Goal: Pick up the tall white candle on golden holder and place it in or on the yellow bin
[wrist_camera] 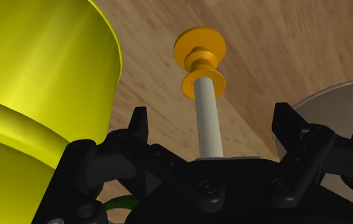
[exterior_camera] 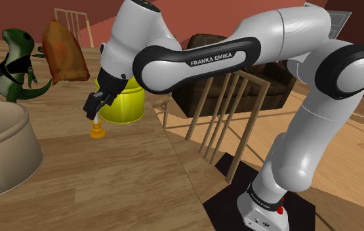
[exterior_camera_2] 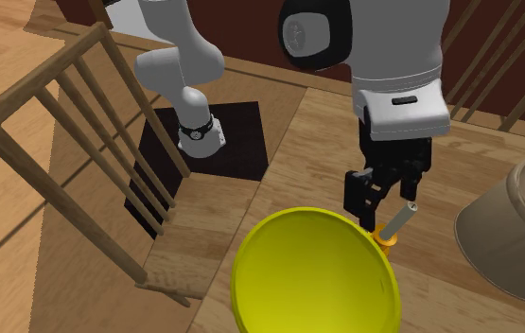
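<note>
The white arm reaches out from its stand with the elbow high and the wrist bent down, so the end effector (exterior_camera: 94,110) points at the desk (exterior_camera: 108,190) just beside the yellow bin (exterior_camera: 124,105). Its fingers (wrist_camera: 138,130) stand wide apart on either side of the one pale candle (wrist_camera: 208,121) without touching it. The candle stands in its orange-gold holder (wrist_camera: 199,54) on the desk, just beside the bin. Farther from the bin are one beige bowl (exterior_camera: 3,154) and one green lizard figure (exterior_camera: 13,62).
</note>
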Robot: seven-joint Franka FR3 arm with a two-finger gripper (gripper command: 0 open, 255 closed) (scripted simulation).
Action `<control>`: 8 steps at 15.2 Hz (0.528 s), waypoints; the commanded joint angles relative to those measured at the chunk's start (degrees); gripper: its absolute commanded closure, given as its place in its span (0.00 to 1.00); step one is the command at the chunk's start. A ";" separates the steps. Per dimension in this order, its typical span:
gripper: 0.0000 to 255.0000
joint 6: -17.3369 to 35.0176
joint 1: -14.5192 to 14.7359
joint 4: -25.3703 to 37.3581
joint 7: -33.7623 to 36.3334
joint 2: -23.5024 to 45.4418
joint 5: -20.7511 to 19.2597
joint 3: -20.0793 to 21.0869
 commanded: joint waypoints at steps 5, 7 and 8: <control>0.00 2.66 0.21 -0.23 1.28 2.73 -1.98 0.01; 0.00 2.66 0.21 -0.22 1.29 2.73 -1.98 0.01; 0.00 2.66 0.21 -0.22 1.29 2.73 -1.98 0.01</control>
